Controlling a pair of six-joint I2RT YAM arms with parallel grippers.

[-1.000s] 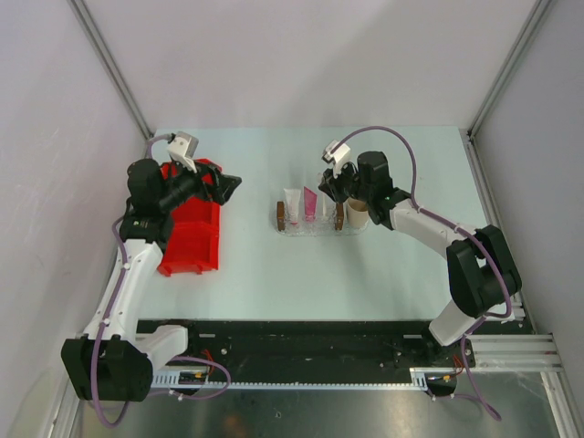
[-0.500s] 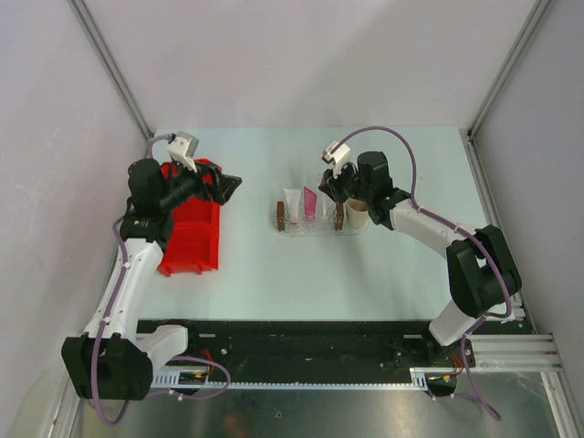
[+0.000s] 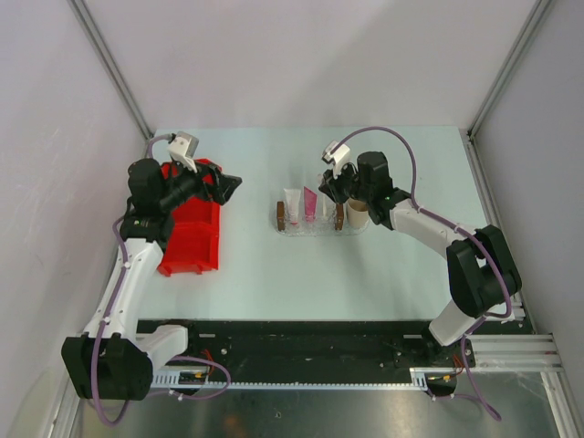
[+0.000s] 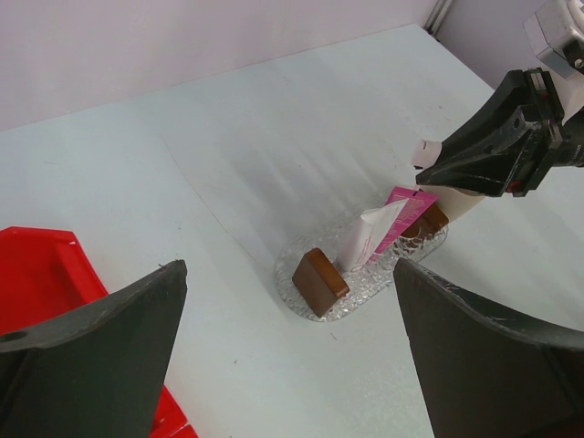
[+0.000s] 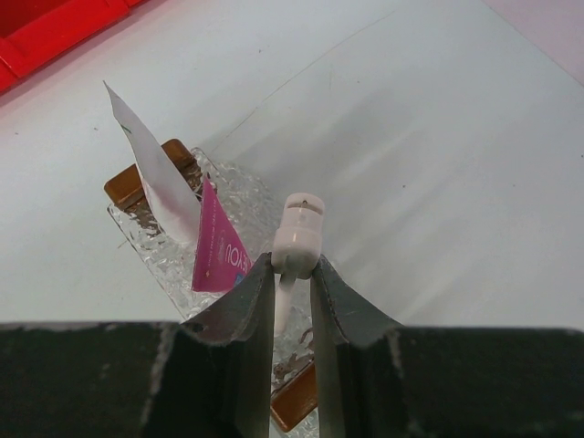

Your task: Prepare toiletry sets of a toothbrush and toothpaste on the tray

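The clear tray (image 3: pixel 310 226) with a brown block at each end sits mid-table; it also shows in the left wrist view (image 4: pixel 315 308) and the right wrist view (image 5: pixel 169 260). A white tube (image 3: pixel 292 204) and a magenta-pink tube (image 3: pixel 310 203) stand in it. My right gripper (image 5: pixel 294 272) is shut on the white toothbrush (image 5: pixel 297 233), holding it upright over the tray's right part beside the pink tube (image 5: pixel 219 248). My left gripper (image 4: pixel 292 301) is open and empty, held above the red bin, facing the tray.
A red divided bin (image 3: pixel 193 234) lies at the left under my left arm. A tan paper cup (image 3: pixel 358 215) stands in the right end of the tray, under my right gripper. Grey walls close in both sides.
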